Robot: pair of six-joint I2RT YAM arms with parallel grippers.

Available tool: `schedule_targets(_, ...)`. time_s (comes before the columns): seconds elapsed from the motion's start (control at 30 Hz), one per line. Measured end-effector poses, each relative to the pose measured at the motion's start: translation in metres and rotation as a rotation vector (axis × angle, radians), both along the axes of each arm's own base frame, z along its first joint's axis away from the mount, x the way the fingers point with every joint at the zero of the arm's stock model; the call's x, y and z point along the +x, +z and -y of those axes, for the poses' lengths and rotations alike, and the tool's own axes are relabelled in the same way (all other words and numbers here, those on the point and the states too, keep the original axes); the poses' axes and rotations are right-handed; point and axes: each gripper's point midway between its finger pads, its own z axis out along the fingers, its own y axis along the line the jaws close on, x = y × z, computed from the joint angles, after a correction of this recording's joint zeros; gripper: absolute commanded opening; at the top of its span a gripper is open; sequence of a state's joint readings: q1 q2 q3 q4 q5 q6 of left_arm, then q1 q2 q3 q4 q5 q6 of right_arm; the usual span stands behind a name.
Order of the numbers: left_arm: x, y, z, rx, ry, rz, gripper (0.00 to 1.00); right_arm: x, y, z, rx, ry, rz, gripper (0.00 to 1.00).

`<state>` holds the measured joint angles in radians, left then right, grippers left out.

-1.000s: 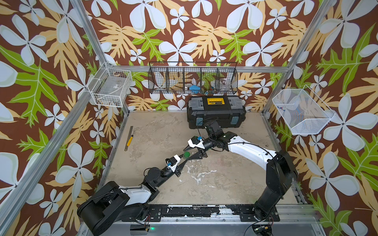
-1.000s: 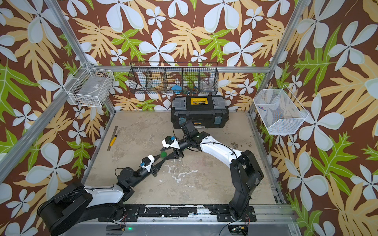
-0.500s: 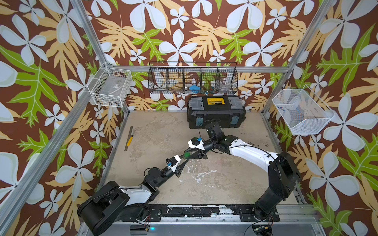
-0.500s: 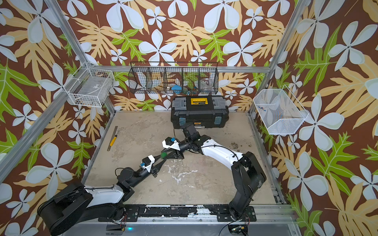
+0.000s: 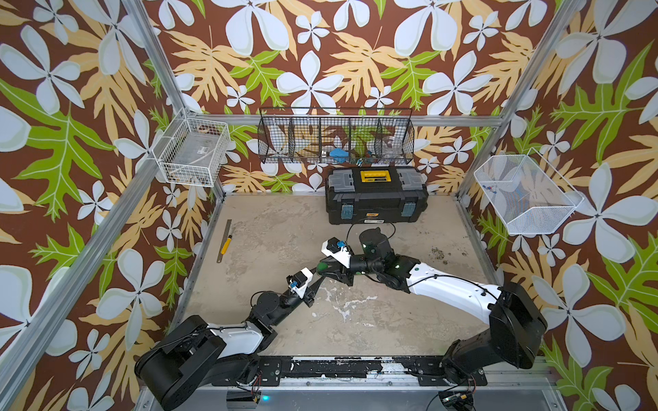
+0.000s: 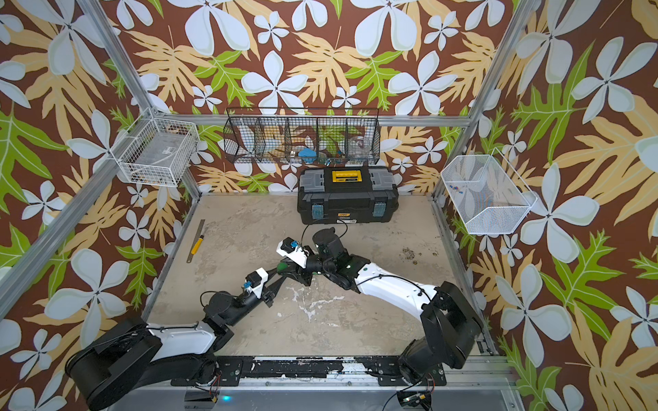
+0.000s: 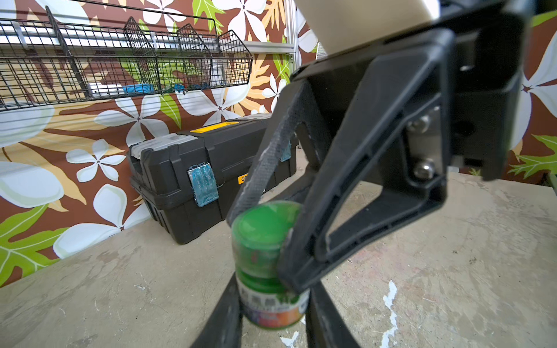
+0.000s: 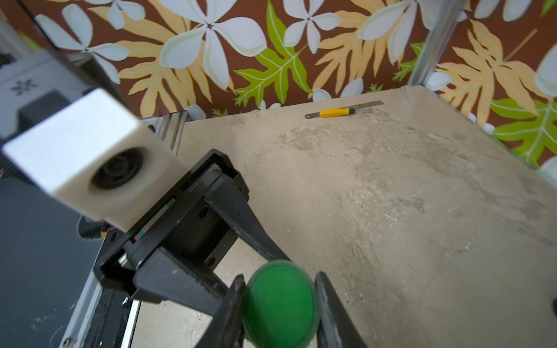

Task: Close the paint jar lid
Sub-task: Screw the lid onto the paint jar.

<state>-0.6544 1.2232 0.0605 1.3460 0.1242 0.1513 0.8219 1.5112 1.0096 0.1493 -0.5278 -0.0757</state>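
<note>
So here's where I'm at: both my arms meet near the middle of the table, a bit in front of the black toolbox. My left gripper is clamped on the paint jar, one finger on each side of the lower, labelled part. The jar stands upright in that grip. I honestly can't tell whether its bottom touches the table or hangs just above it.

My right gripper comes in from the other side and its jaws are closed on the lid, pinching the rim from both sides. In the left wrist view the lid sits squarely on top of the jar, green on green, with no gap I can make out. Whether it's actually screwed down tight, no idea from these angles.

Other stuff around: a yellow-handled screwdriver lies right beside a metal ruler near the table's left edge, well away from the jar. A black wire basket hangs on the back wall above the toolbox.
</note>
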Motion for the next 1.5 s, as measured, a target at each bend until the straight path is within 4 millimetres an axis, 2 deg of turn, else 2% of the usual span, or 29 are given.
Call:
schedule_targets(0.07,0.000,0.000,0.000,0.000,0.004,-0.001,0.22,0.000,0.000,-0.001,-0.008,-0.110,-0.021,0.24)
schedule_targets(0.33,-0.002,0.002,0.001,-0.001,-0.011,0.008,0.22,-0.005,0.002,-0.001,-0.004,-0.489,-0.030,0.23)
schedule_targets(0.5,-0.004,0.005,0.003,-0.008,-0.027,0.021,0.22,-0.009,0.005,0.001,0.038,-0.643,-0.072,0.24)
schedule_targets(0.6,-0.004,0.005,0.003,-0.007,-0.031,0.022,0.22,-0.009,0.005,0.001,0.047,-0.693,-0.078,0.29)
schedule_targets(0.73,-0.005,0.007,0.004,-0.012,-0.034,0.029,0.22,-0.009,0.008,0.002,0.053,-0.712,-0.079,0.50)
schedule_targets(0.83,-0.006,0.008,0.004,-0.012,-0.037,0.035,0.22,-0.015,0.015,0.000,0.077,-0.693,-0.098,0.59)
schedule_targets(1.07,-0.005,0.009,0.004,-0.013,-0.035,0.036,0.22,-0.021,0.036,0.007,0.091,-0.652,-0.066,0.64)
schedule_targets(1.17,-0.005,0.007,0.004,-0.008,-0.035,0.030,0.22,-0.012,0.049,0.023,0.103,-0.624,-0.037,0.65)
schedule_targets(1.23,-0.005,0.006,0.004,-0.006,-0.035,0.027,0.22,0.002,0.058,0.039,0.118,-0.599,-0.021,0.65)
schedule_targets(1.3,-0.005,0.006,0.004,-0.007,-0.035,0.027,0.22,0.009,0.067,0.049,0.136,-0.505,-0.004,0.65)
schedule_targets(1.37,-0.005,0.006,0.004,-0.007,-0.036,0.027,0.22,0.009,0.076,0.053,0.147,-0.369,0.035,0.72)
schedule_targets(1.4,-0.005,0.006,0.004,-0.006,-0.036,0.027,0.22,0.005,0.078,0.051,0.146,-0.278,0.064,0.76)
schedule_targets(1.5,-0.006,0.006,0.004,-0.006,-0.038,0.027,0.22,-0.015,0.079,0.041,0.124,-0.002,0.151,0.80)
